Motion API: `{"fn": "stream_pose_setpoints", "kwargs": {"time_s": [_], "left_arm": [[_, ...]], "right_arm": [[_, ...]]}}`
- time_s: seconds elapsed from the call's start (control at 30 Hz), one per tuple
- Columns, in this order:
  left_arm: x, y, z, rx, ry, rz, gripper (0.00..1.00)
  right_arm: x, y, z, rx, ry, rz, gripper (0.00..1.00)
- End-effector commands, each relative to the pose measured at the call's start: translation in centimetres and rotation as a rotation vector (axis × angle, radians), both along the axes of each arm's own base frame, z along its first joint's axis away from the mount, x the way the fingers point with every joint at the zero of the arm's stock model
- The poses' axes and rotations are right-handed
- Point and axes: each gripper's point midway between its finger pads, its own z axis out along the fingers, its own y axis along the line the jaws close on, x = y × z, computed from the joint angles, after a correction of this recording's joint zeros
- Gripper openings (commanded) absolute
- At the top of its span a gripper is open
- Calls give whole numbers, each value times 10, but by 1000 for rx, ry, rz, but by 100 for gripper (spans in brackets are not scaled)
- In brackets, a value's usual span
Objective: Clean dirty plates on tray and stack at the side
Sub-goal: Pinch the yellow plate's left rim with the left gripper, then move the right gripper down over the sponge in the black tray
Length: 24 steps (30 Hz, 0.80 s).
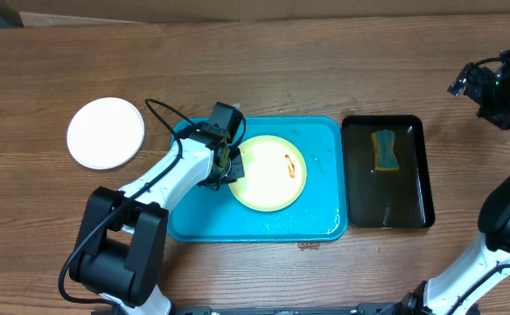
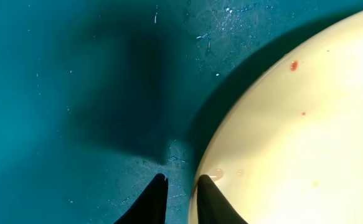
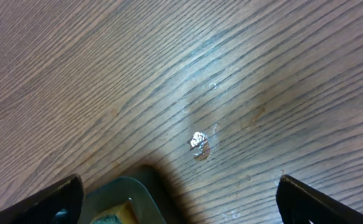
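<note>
A pale yellow-green plate [image 1: 268, 179] with an orange smear lies on the turquoise tray [image 1: 316, 136]. My left gripper [image 1: 231, 166] is at the plate's left rim. In the left wrist view its fingers [image 2: 181, 180] are nearly together, one over the tray [image 2: 75, 93] and one over the plate [image 2: 293, 137], with the rim between them. A white plate [image 1: 106, 132] sits on the table left of the tray; a third plate does not show. My right gripper [image 1: 475, 84] is open and empty at the far right, and the right wrist view [image 3: 178, 186] shows it above bare wood.
A narrow black tray [image 1: 412, 175] stands right of the turquoise tray and holds a yellow-and-green sponge [image 1: 383, 150]. Its corner [image 3: 122, 190] shows in the right wrist view. A small brown stain [image 1: 307, 246] marks the table at the turquoise tray's front edge.
</note>
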Motion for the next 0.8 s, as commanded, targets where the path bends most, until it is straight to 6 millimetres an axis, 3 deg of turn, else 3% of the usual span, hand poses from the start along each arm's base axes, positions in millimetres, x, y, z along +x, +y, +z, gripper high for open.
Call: {"fn": "stream_pose_setpoints", "kwargs": {"time_s": [0.0, 0.27, 0.43, 0.5, 0.6, 0.77], "left_arm": [[-2, 5, -8, 18, 6, 18, 16], [-2, 5, -10, 18, 5, 17, 15], [-2, 5, -10, 16, 2, 15, 15], [-1, 5, -10, 16, 1, 16, 15], [-2, 5, -10, 16, 2, 15, 14], [-1, 5, -10, 16, 1, 15, 15]], "right_arm": [[4, -1, 10, -8, -28, 2, 100], [11, -1, 13, -6, -60, 4, 100], [7, 37, 18, 210, -71, 45, 100], [-2, 51, 19, 284, -43, 55, 77], [-20, 69, 15, 311, 40, 97, 63], [-39, 103, 6, 260, 175, 186, 63]]}}
